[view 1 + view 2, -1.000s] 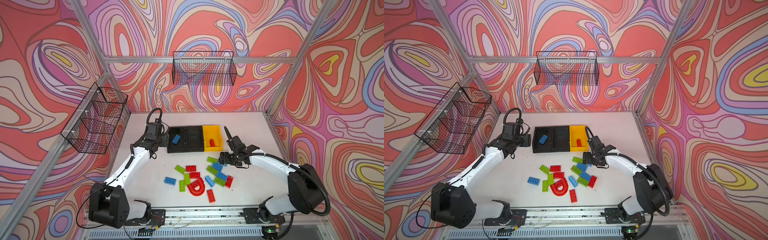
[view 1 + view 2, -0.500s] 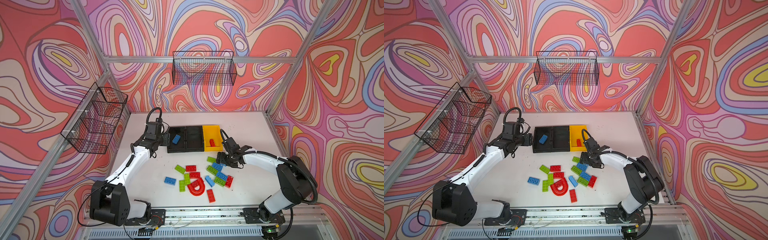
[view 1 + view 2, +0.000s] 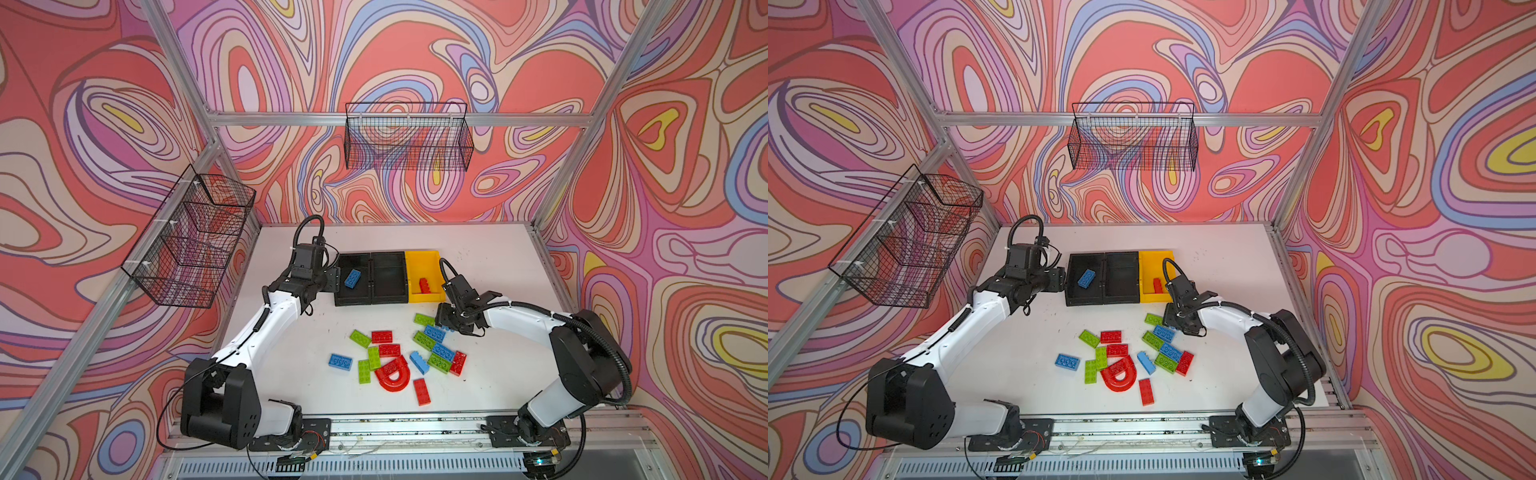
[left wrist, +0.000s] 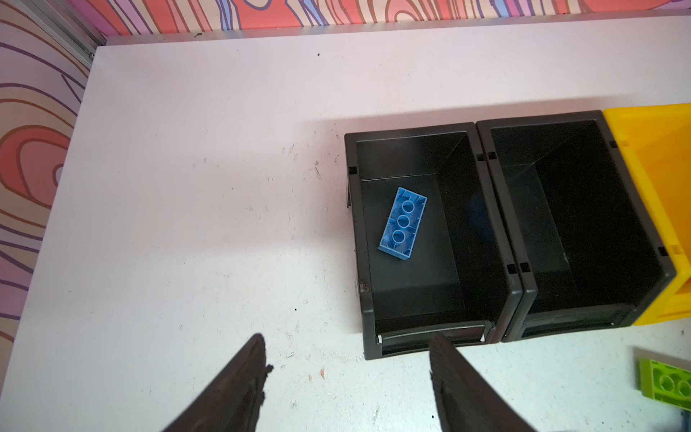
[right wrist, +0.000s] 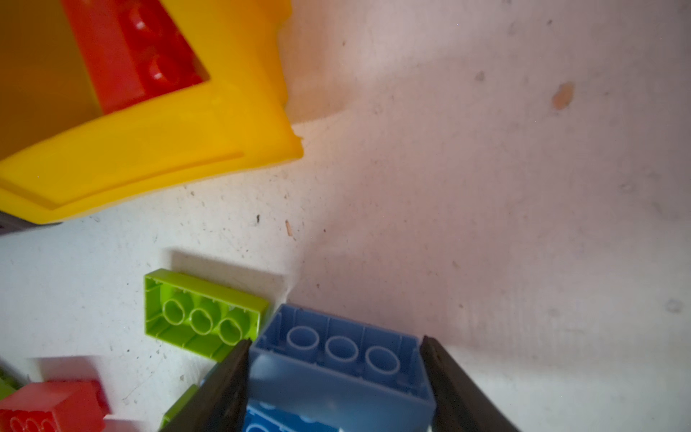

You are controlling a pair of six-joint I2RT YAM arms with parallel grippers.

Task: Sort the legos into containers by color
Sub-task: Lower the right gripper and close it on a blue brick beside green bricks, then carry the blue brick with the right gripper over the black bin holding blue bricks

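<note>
Bins: 3 in row, far side: 2 black bins (image 3: 387,277), 1 yellow bin (image 3: 422,259). Wire mesh baskets (image 3: 407,141): 2, on walls. Robot arms (image 3: 270,324): 2. Blue bricks (image 3: 340,361): 6: 1 in left black bin, 4 in loose pile, plus 1 underside-up blue brick (image 5: 336,359) clear only in right wrist view. Lime green bricks (image 3: 360,338): 6, all on table (image 3: 498,257). Red bricks (image 3: 382,336): 5: 1 in yellow bin, 4 loose; possible extra on arch, can't separate. Red arch (image 3: 390,386): 1.
</note>
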